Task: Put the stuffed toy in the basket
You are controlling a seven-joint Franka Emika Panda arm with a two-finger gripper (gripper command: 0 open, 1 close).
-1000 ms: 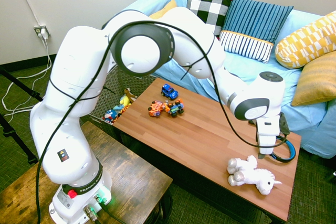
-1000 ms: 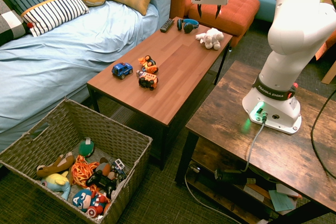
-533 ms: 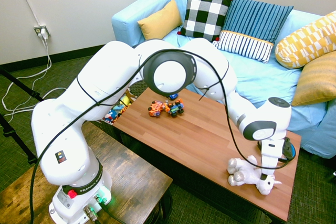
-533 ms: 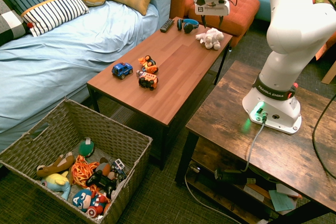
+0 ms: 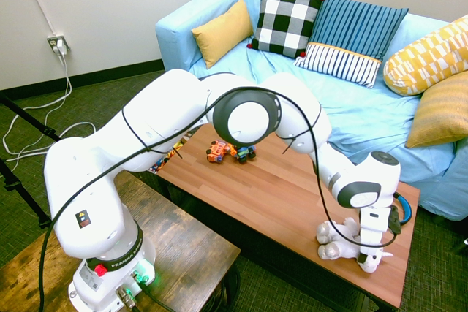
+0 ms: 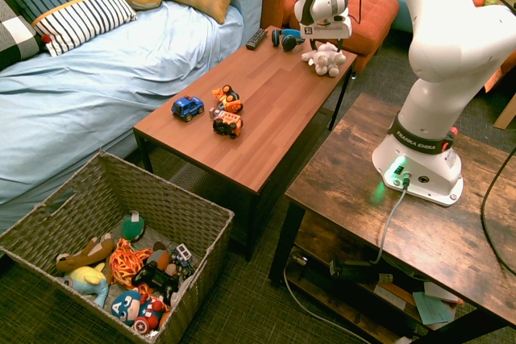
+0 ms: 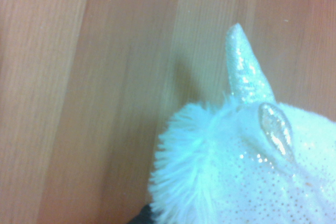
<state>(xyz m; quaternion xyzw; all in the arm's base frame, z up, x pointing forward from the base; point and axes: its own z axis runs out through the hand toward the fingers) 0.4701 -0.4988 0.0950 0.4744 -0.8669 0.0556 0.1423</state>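
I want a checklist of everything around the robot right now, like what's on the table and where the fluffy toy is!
Surface: wooden coffee table, toys at both ends.
Job's things: stuffed toy lies at the table's far end; basket on the floor, part full of toys.
Clutter: toy cars mid-table; blue headphones and a remote near the plush.
Grippers: gripper open, pointing down right above the stuffed toy, nothing held.
Cables: white cords on the floor below a wall outlet.
Surroundings: blue sofa with cushions, green carpet.
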